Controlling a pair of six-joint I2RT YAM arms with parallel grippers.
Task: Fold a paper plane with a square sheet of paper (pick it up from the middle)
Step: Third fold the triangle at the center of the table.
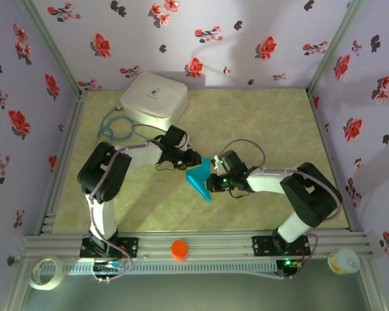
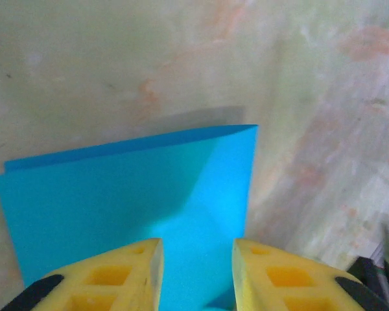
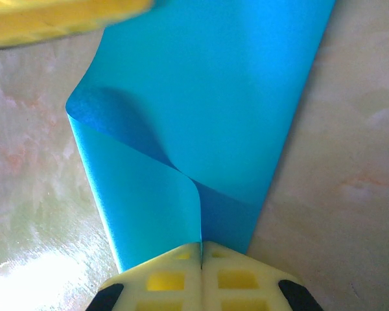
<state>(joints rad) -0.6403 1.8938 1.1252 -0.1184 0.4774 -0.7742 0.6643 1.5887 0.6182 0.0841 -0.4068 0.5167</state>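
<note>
Near the middle of the pale green marbled table (image 1: pixel 259 123), well in front of the white rounded plastic box (image 1: pixel 154 97) at its back left, lies the thin turquoise-blue sheet of paper (image 1: pixel 200 181). It is folded to a point toward the near edge, its far edge partly covered by the left tool. The right tool (image 3: pixel 201 249) is pressed together on a curled-up flap, its fingers cut off by the frame. The left tool (image 2: pixel 198 256) stands apart over the sheet; whether it touches is unclear.
</note>
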